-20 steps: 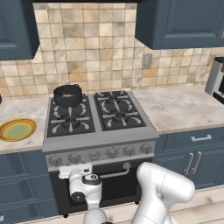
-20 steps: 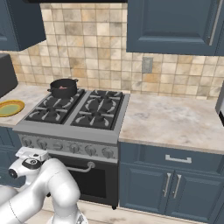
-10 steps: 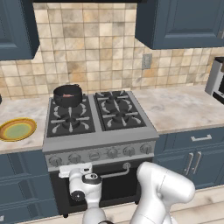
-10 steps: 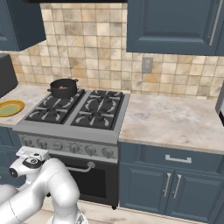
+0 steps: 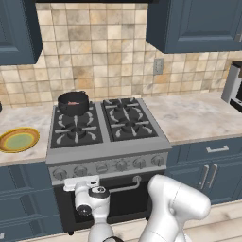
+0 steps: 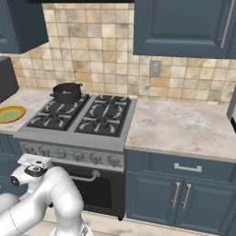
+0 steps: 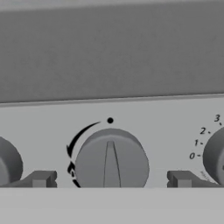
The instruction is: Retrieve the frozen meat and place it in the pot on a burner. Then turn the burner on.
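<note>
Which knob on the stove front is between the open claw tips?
The middle knob: it is centred between the claw tips, its ridge pointing at the dot.

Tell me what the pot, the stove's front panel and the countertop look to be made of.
Pot: black matte metal, perhaps cast iron or enamel; dark all over, hardly any shine.
Front panel: brushed steel, by its flat grey sheen; the knob matches it.
Countertop: polished stone, probably marble or granite, judging by the beige mottled veining.
All rendered, so these are looks only.

Gripper (image 7: 111, 179) jaws spread wide, fingertips (image 7: 41, 178) flanking stove knob (image 7: 111, 159); neighbouring knobs crowd both sides. Open air above right burners (image 5: 126, 118); pot (image 5: 73, 102) blocks rear left.
</note>
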Tool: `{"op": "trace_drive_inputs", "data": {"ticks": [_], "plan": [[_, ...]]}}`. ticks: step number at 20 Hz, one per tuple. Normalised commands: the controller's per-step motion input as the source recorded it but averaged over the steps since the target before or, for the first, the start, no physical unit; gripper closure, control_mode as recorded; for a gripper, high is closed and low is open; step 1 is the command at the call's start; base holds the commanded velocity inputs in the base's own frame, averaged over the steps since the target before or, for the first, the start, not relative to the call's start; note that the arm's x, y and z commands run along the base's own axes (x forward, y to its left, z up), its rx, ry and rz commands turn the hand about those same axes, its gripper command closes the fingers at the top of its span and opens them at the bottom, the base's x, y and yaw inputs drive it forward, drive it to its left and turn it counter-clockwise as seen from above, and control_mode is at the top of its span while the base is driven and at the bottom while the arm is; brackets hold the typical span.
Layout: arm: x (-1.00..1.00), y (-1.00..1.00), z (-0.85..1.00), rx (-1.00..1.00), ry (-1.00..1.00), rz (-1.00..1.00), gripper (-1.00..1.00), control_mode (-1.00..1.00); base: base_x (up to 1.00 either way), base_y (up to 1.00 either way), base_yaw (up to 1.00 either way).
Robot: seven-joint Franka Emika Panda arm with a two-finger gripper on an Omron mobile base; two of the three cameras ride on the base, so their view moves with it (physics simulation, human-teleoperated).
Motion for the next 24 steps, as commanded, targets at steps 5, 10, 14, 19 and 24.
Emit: {"op": "trace_drive_inputs", "data": {"ticks": [5,10,14,19,24], "plan": [[0.04,0.0,-0.03,0.0,0.0,0.0,-1.0,-1.0,0.0,0.0,0.0],[0.07,0.0,-0.07,0.0,0.0,0.0,-1.0,-1.0,0.0,0.0,0.0],[0.07,0.0,-0.08,0.0,0.0,0.0,-1.0,-1.0,0.0,0.0,0.0],[0.08,0.0,-0.05,0.0,0.0,0.0,-1.0,-1.0,0.0,0.0,0.0],[0.11,0.0,-0.02,0.0,0.0,0.0,-1.0,-1.0,0.0,0.0,0.0]]}}
